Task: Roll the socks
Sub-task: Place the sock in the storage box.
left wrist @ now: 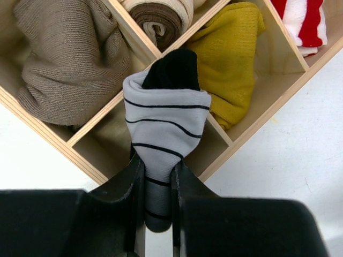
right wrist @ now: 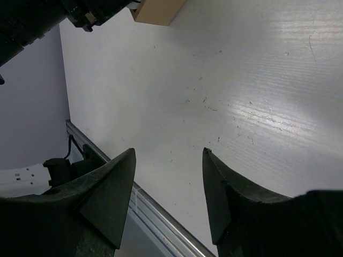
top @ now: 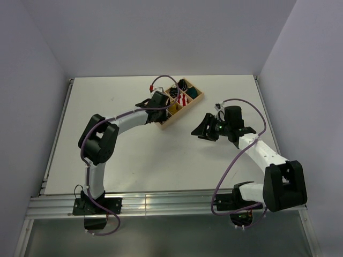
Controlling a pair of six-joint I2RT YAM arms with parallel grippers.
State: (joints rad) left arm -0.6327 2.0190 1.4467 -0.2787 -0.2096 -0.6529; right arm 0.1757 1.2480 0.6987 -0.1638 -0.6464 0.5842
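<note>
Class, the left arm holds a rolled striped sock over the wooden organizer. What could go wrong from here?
1. The striped sock hangs above a divider wall, so on release it might straddle it or drop onto the mustard sock.
2. The left gripper pinches only one end; the roll may loosen once let go.

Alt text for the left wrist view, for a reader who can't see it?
The left tool pinches a folded white sock with thin black stripes and a black tip, held over a divided wooden tray. A mustard-yellow sock lies in the compartment to its right, a tan bundle at left, and a red-and-white bundle at top right.
</note>
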